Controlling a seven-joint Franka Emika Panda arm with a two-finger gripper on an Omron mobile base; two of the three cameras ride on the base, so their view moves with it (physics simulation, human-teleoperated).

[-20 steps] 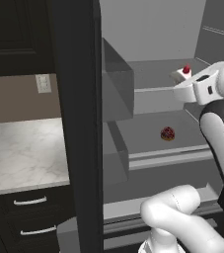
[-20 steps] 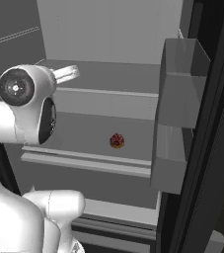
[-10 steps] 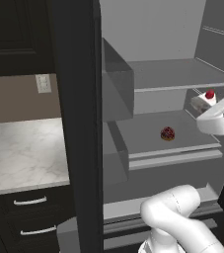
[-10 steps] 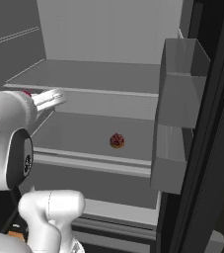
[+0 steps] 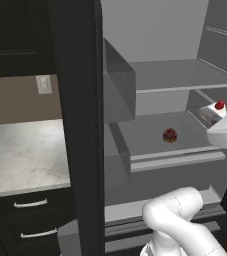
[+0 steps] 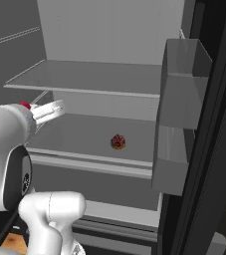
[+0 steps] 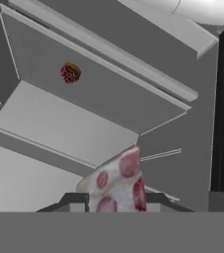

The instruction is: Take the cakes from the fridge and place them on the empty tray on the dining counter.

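A: What has changed on your side?

B: A second ago my gripper point(image 5: 216, 111) was up by the top shelf with a cake point(image 5: 219, 106) in it. Now it is lower and further right, at the right edge of the fridge point(image 5: 150, 75) opening. The arm has swung out and down, carrying the cake with it.

A: So you have hold of it?

B: Yes. My jaws are held well apart by the cake, pinched on a whitish wedge with red spots. The hand view shows it best: the cake point(image 7: 117, 182) stands between my two dark fingertips point(image 7: 74, 199), and I look past it into the fridge.

A: What does that mean for the job?

B: I judge the first cake is picked and on its way out. It must next go to the tray on the dining counter, which none of my views show yet, so the base will have to turn or drive.

A: And the other cake?

B: The second cake point(image 5: 170, 135) sits alone on the middle shelf point(image 5: 155, 145), well apart from my gripper. It will need another trip.

A: Do the views differ?

B: From the left I see the wall counter point(image 5: 20, 155) left of the door. From the right I see the door bin point(image 6: 181, 84), the second cake point(image 6: 118, 142) and only the red top of the held cake point(image 6: 25, 105) above my wrist.
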